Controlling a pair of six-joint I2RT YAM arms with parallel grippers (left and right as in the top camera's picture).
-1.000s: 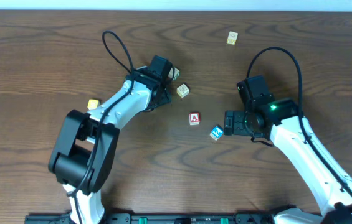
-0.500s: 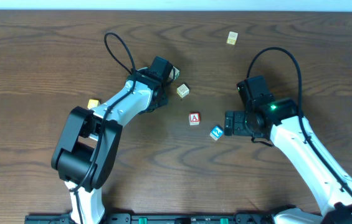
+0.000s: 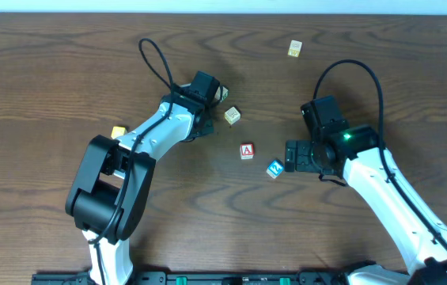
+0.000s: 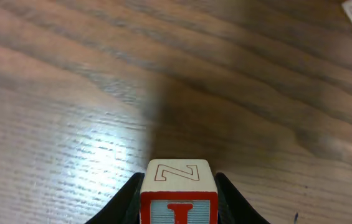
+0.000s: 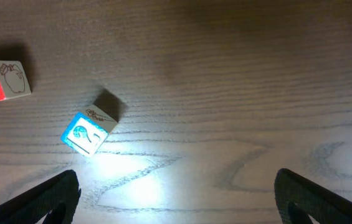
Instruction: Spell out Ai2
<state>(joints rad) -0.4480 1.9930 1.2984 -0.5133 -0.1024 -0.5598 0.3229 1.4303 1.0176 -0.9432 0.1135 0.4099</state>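
The left gripper is clamped on the I cube, close to a cream cube. Right of them the A cube lies flat on the table, with the 2 cube near it, turned askew. Just right of the 2 cube, the right gripper hangs with its fingers spread wide apart.

This looks like a robotics lab bench: a left arm and a right arm, white with black joints, rise from a black mounting rail at the near edge of a dark wood-grain table; a black cable loops off each wrist, a green status light glows on the right arm, and small letter cubes lie scattered on the tabletop
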